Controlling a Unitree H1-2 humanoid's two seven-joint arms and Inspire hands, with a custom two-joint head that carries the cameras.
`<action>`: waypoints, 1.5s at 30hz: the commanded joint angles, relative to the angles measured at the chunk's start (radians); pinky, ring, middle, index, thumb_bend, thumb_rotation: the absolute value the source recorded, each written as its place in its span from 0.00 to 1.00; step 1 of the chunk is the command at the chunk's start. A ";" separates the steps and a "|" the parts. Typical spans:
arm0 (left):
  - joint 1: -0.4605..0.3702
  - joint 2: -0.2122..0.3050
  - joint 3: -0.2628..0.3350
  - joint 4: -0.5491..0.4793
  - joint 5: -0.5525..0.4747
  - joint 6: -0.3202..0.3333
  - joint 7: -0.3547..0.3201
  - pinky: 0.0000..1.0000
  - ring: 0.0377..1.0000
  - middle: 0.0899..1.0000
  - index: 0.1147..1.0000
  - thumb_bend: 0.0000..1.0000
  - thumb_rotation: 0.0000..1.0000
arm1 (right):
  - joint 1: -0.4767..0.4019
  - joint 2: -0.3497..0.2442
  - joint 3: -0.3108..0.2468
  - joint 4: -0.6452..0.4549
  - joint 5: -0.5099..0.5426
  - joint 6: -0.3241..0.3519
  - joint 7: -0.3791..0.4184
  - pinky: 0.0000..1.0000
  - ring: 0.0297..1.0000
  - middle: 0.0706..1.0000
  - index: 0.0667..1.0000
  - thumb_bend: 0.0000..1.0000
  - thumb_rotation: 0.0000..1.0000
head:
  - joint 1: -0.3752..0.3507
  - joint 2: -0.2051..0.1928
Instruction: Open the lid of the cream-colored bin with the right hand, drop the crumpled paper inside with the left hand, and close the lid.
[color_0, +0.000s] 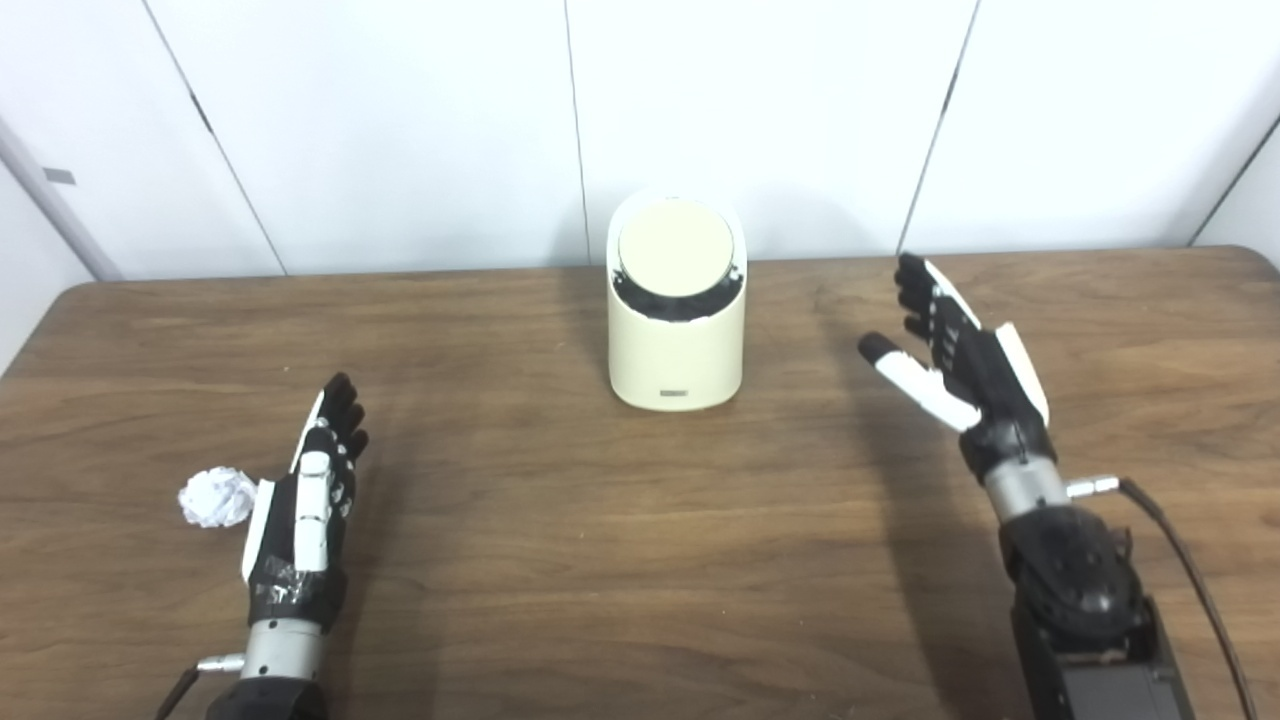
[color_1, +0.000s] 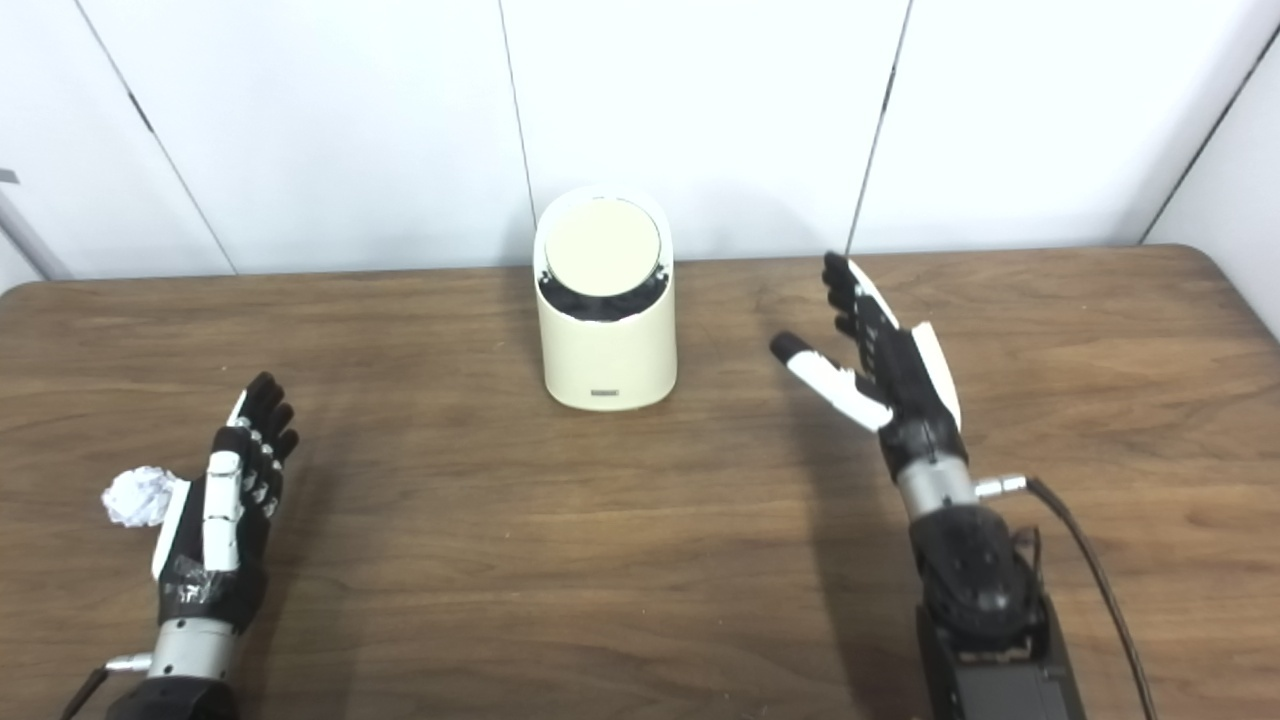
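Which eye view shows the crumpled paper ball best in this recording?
The left eye view: the paper ball sits well inside the picture, whole, just beside the open left robot hand. The right eye view shows the same ball, also whole, but nearer the picture's left edge.

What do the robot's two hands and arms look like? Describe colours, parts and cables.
Both the left hand and the right hand are black with white panels, on silver wrist cuffs and black forearms. A black cable runs from each wrist.

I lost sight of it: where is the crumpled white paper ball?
The crumpled white paper ball lies on the wooden table, near-left in both views, just outside the left hand.
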 joint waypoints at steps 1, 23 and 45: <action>0.002 -0.008 -0.008 0.018 0.007 -0.039 0.001 1.00 1.00 1.00 1.00 0.41 1.00 | -0.057 -0.013 0.009 -0.043 -0.020 0.012 0.006 0.93 0.94 0.93 0.92 0.83 0.62 | -0.002 -0.003; 0.008 -0.026 -0.014 0.046 0.015 -0.061 0.008 1.00 1.00 1.00 1.00 0.35 1.00 | -0.261 -0.038 0.122 -0.040 -0.148 0.211 0.082 0.87 0.92 0.92 0.92 0.87 0.58 | 0.012 -0.075; 0.013 -0.038 -0.023 0.056 0.025 -0.072 0.008 1.00 1.00 1.00 1.00 0.34 0.97 | -0.459 -0.085 0.201 0.065 -0.265 0.261 0.204 0.82 0.92 0.95 0.94 0.83 0.54 | 0.017 -0.080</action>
